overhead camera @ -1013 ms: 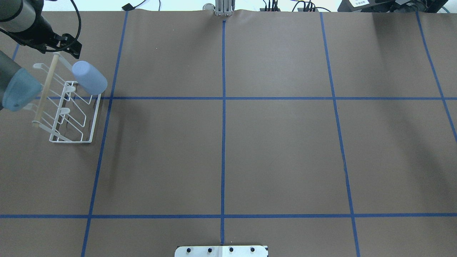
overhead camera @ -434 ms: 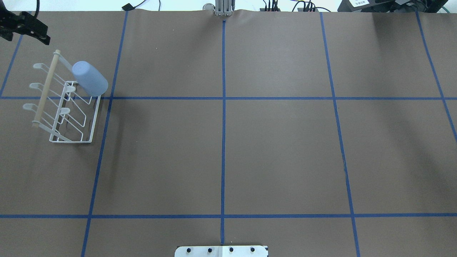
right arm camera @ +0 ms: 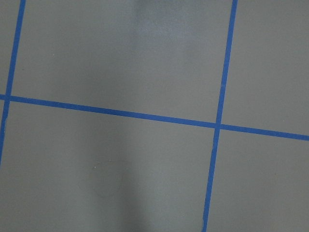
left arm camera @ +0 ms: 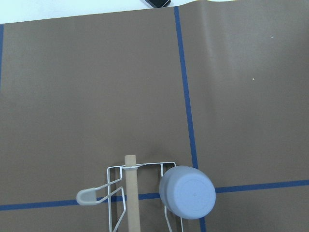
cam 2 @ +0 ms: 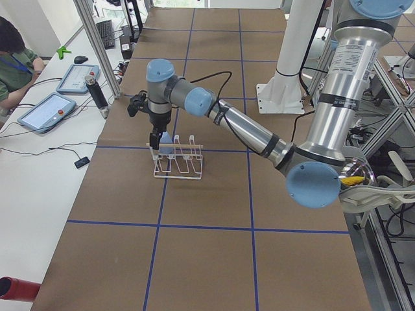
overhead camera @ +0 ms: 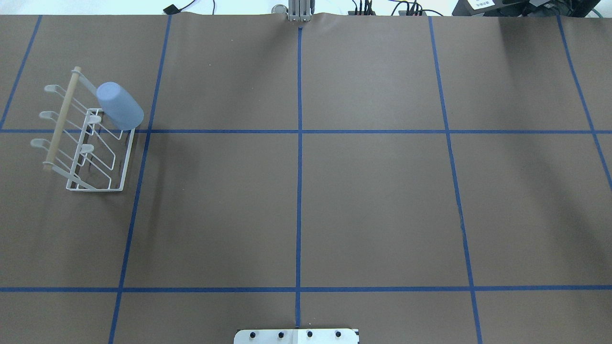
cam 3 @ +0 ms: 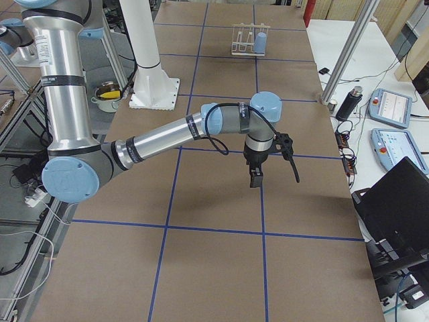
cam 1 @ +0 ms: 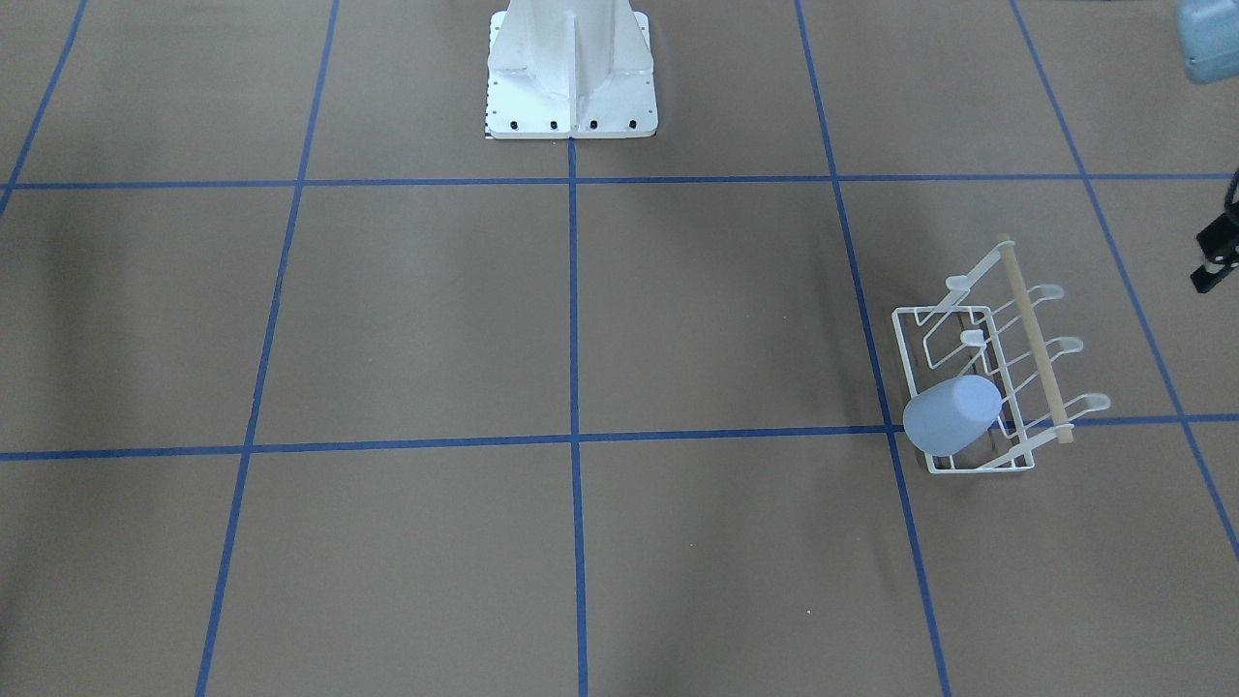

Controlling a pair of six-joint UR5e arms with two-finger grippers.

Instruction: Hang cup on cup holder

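The light-blue cup (overhead camera: pixel 119 106) sits mouth-down and tilted over a prong at the far end of the white wire cup holder (overhead camera: pixel 98 165), which has a wooden rod (overhead camera: pixel 60 122). Cup (cam 1: pixel 951 414) and holder (cam 1: pixel 968 315) also show in the front view, and the left wrist view looks down on the cup's base (left arm camera: pixel 187 192). My left gripper (cam 2: pixel 155 136) hovers just above the cup and apart from it; only a dark piece of it (cam 1: pixel 1216 259) shows at the front view's edge, so I cannot tell its state. My right gripper (cam 3: pixel 256 176) hangs over bare table far from the holder; I cannot tell its state.
The white robot pedestal (cam 1: pixel 571 68) stands at the robot's side of the table. Blue tape lines (overhead camera: pixel 299 143) grid the brown table cover. A person sits by tablets (cam 2: pixel 48 110) beyond the far edge. The right wrist view shows only table (right arm camera: pixel 145 63).
My left arm and gripper have drawn back from over the holder, up and to the left, out of the overhead view. The cup stays on the holder.
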